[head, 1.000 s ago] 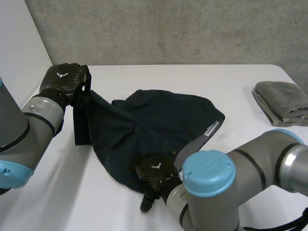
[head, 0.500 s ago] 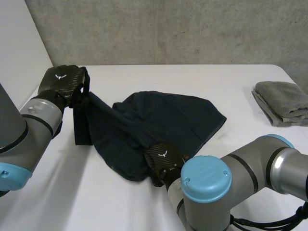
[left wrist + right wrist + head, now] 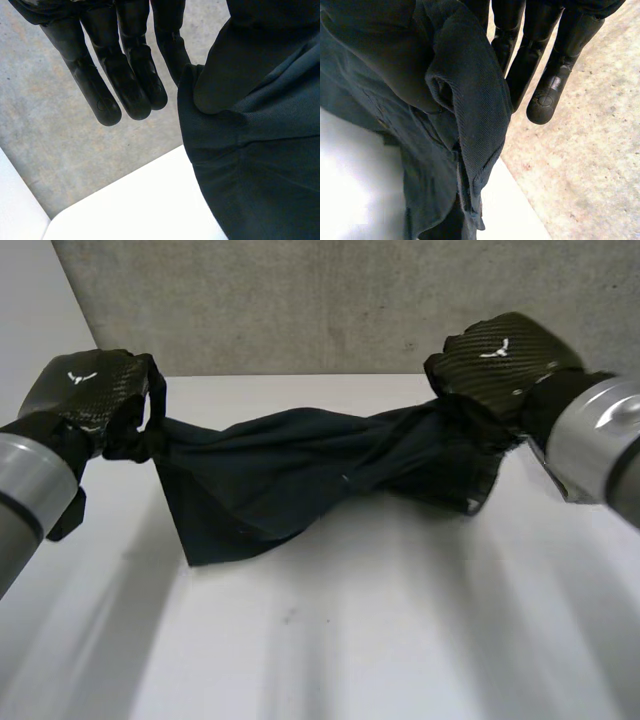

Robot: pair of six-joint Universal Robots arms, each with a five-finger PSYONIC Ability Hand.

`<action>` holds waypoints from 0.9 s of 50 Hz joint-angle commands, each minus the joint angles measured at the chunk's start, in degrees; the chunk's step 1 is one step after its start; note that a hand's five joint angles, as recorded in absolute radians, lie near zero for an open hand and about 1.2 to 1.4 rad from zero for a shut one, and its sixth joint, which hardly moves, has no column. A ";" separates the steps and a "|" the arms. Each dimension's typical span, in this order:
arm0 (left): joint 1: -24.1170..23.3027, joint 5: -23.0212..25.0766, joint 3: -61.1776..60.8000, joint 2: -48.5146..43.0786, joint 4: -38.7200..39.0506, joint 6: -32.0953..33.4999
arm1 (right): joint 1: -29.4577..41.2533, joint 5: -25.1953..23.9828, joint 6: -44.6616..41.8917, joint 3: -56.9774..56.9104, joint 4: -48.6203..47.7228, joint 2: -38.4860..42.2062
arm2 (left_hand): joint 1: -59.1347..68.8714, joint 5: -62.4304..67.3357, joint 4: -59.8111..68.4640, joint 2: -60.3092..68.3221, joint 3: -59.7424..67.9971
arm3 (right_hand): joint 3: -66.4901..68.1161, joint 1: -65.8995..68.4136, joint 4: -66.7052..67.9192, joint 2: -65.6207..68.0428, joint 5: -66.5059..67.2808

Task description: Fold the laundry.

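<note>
Here, a dark navy garment [image 3: 290, 475] hangs stretched and twisted between the two robot hands, above the far half of the white table [image 3: 350, 640]. The left robot hand [image 3: 85, 395] is clamped on the garment's left end, where the cloth's edge is pinched between its thumb and index fingertip. In the left wrist view its fingers [image 3: 125, 75] run straight, with the cloth [image 3: 260, 150] pinched beside them. The right robot hand [image 3: 500, 360] is clamped on the right end. Its fingers [image 3: 545, 85] are also straight, and a thick hemmed fold [image 3: 470, 100] is pressed against them. A loose flap sags lowest near the left end. A concrete wall [image 3: 300, 300] stands beyond the table.
</note>
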 commanded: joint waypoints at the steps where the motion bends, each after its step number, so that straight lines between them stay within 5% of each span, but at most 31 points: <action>1: -1.24 0.07 -3.61 -1.12 0.04 -2.42 | -1.32 -1.11 -2.10 0.05 10.88 2.16 | 14.99 13.86 11.15 11.29 11.57 | 14.71 24.17 11.08 12.89 13.73; 9: -2.04 -0.54 3.15 -16.85 1.88 -2.86 | -3.78 -0.67 -3.86 -0.64 4.75 11.83 | 14.99 13.86 11.15 11.29 11.57 | 14.71 24.17 11.08 12.89 13.73; 18: -2.83 -3.00 24.41 -29.69 6.01 -4.70 | -3.96 2.67 0.96 -14.33 -22.02 21.76 | 14.99 13.86 11.15 11.29 11.57 | 14.71 24.17 11.08 12.89 13.73; 29: -2.74 -14.51 35.59 -24.43 32.72 -4.80 | -4.22 2.67 9.41 -20.33 -56.51 20.90 | 14.99 13.86 11.15 11.29 11.57 | 14.71 24.17 11.08 12.89 13.73; 36: -3.71 -15.13 25.94 -22.40 32.30 -4.97 | -4.30 1.01 9.94 -18.76 -49.25 20.01 | 14.99 13.86 11.15 11.29 11.57 | 14.71 24.17 11.08 12.89 13.73; 45: -3.62 -15.04 3.98 -18.80 28.17 -5.41 | -4.92 -5.85 7.32 -8.58 -22.91 20.71 | 14.99 13.86 11.15 11.29 11.57 | 14.71 24.17 11.08 12.89 13.73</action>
